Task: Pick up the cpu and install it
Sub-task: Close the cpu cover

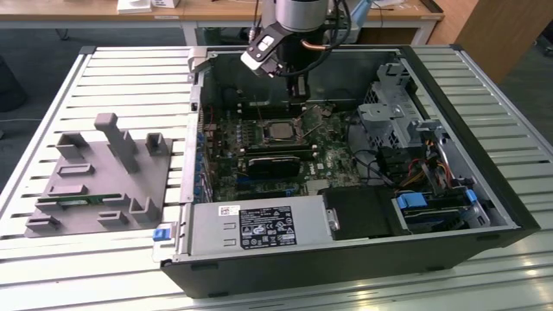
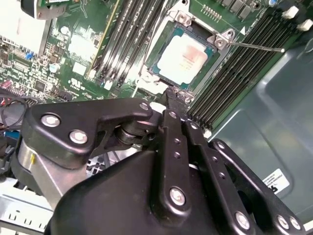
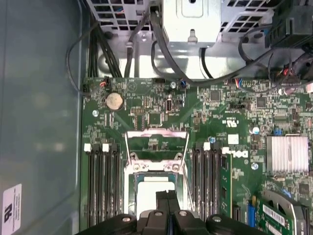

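The cpu (image 1: 278, 130), a small square chip with a silver top, lies flat in the motherboard's open socket (image 1: 259, 123). Both wrist views show it there (image 2: 183, 58) (image 3: 146, 188), and in the first wrist view my fingers cover part of it. In that view the socket's metal frame (image 3: 156, 139) stands tilted up beside it. My gripper (image 1: 299, 97) hangs inside the case just above the socket's edge. Its two black fingers are pressed together, shut on nothing (image 2: 171, 94) (image 3: 166, 197).
The open computer case (image 1: 484, 168) lies on a slatted metal table. A drive cage (image 1: 393, 103), cables (image 1: 389, 172) and a power supply (image 1: 259, 227) crowd around the motherboard. A grey tray (image 1: 129, 175) at the exterior view's left holds a green memory stick (image 1: 78, 200).
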You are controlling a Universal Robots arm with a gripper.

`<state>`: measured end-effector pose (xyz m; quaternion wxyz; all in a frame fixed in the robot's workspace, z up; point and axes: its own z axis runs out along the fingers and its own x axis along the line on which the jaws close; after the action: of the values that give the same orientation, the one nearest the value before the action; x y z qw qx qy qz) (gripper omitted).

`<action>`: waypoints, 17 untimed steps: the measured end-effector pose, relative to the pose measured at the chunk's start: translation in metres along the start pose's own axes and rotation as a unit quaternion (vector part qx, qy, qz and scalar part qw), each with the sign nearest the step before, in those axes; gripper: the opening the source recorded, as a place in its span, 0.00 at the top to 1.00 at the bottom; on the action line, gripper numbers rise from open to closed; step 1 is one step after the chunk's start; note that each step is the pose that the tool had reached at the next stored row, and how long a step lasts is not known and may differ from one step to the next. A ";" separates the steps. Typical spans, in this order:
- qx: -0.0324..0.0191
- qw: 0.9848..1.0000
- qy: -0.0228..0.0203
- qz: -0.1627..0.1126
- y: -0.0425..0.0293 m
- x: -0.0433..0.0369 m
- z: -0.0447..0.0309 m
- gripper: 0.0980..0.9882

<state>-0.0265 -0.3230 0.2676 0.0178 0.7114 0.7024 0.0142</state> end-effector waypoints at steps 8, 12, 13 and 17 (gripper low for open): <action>0.000 1.000 0.000 0.000 0.0098 0.0003 0.0007 0.99; 0.000 1.000 0.000 0.000 0.0181 0.0006 0.0017 0.99; 0.000 1.000 0.000 0.000 0.0204 0.0009 0.0019 0.99; 0.002 1.000 0.006 0.000 0.0316 0.0016 0.0038 0.99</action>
<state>0.0052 -0.3218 0.2652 0.0117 0.7113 0.7026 0.0172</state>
